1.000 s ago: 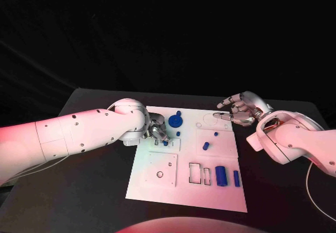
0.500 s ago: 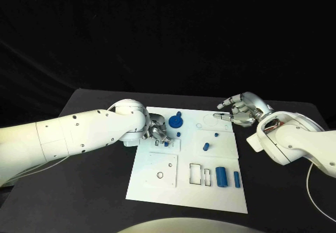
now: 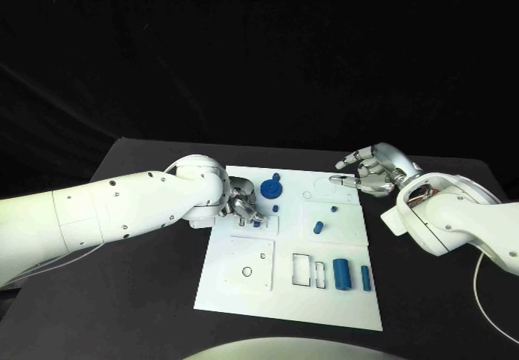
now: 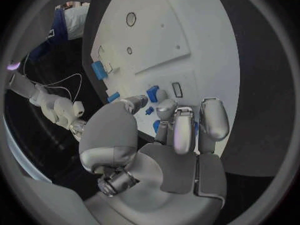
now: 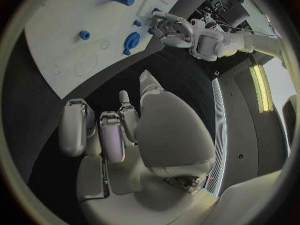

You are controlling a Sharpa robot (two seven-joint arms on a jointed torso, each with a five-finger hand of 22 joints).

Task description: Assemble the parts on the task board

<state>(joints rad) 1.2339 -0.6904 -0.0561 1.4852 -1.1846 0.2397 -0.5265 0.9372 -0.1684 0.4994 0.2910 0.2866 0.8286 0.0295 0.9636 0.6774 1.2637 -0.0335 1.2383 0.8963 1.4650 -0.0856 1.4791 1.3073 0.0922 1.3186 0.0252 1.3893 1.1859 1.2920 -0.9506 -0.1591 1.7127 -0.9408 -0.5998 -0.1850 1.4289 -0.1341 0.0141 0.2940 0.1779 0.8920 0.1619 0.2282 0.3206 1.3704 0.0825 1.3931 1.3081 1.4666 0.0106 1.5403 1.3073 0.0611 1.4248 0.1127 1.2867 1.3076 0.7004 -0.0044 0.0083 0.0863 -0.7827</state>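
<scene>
Board (image 3: 271, 300) work looks to be at seating a small blue peg (image 3: 256, 221) pinched by the left hand (image 3: 240, 204), which is already at its slot, while the right hand (image 3: 367, 172) hovers curled and empty at the far right corner.

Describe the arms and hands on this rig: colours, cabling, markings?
Both arms are smooth white shells with small dark dots. The left hand and right hand are silver metal with pale grey pads on the fingers. A thin white cable trails beside the right arm.

robot hand (image 4: 178, 130) over task board (image 4: 162, 40), blue parts (image 4: 152, 92)
</scene>
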